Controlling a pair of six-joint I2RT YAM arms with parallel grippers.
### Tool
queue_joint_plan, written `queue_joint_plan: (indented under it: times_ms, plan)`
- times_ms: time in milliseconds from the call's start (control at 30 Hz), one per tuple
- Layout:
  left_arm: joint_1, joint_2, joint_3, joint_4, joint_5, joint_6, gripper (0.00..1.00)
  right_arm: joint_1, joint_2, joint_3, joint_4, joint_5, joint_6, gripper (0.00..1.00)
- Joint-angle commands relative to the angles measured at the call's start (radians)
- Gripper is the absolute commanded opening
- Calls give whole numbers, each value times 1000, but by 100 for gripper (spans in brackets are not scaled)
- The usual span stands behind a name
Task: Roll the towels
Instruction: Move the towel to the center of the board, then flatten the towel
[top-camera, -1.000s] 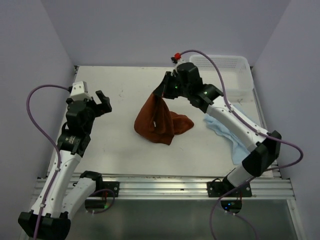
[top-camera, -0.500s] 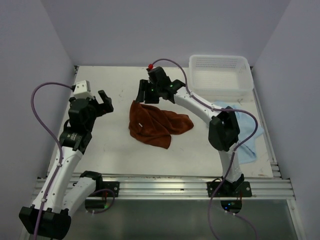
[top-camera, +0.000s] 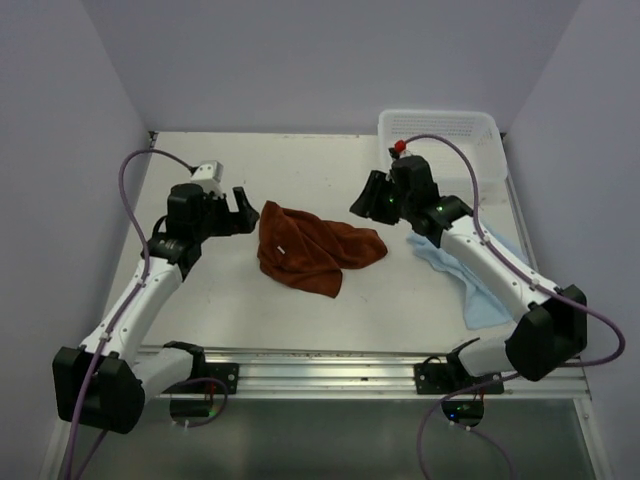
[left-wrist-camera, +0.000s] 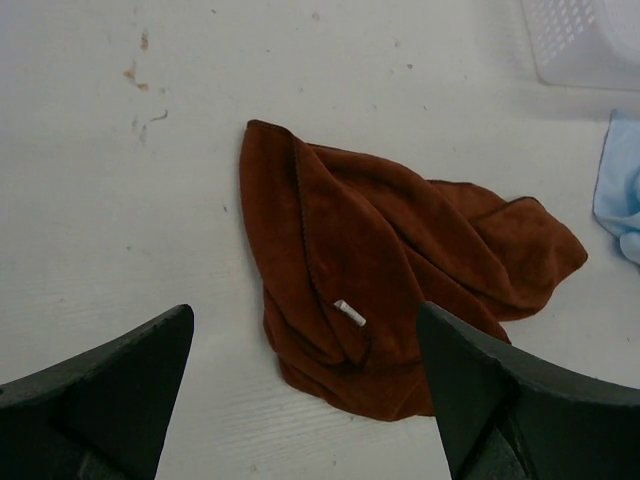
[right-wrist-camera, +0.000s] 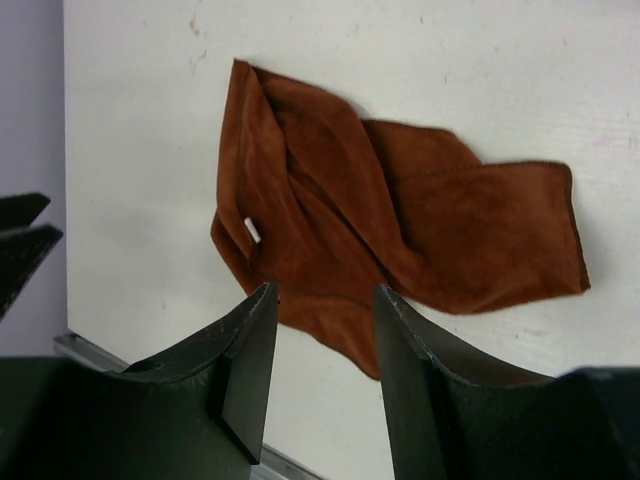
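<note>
While the rust-brown towel (top-camera: 318, 250) lies crumpled in the middle of the white table (top-camera: 230, 300), both arms hover close to it and hold nothing. The left gripper (top-camera: 243, 210) is just beside its left edge, fingers spread wide. The right gripper (top-camera: 361, 204) is near its right end, fingers partly apart. The light blue towel (top-camera: 485, 303) lies at the right, partly under the right arm, near the white mesh basket (top-camera: 437, 114).

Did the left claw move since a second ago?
Yes. The left claw has moved right, farther from the left edge of the table, and now sits open just beside the brown towel.
</note>
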Motion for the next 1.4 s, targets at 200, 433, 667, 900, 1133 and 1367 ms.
queue_joint_plan:
  times_ms: [200,433,667,900,1133,1367]
  plan:
    - [-208,201,25,-26,-6,13,92,-3,-216,-266,52,89,-33,45]
    - [-263,310,36,-21,-28,15,80,-40,-261,-335,20,88,-77,39]
    - [-346,419,68,-26,-106,7,71,-62,-273,-380,43,72,-96,36]
    - [-362,466,91,-46,-209,9,65,-92,-289,-414,46,71,-117,36]
    - [-365,497,120,-49,-236,6,59,-118,-295,-429,57,60,-125,35]
    - [-389,531,146,-75,-278,6,56,-138,-296,-446,77,34,-122,35]
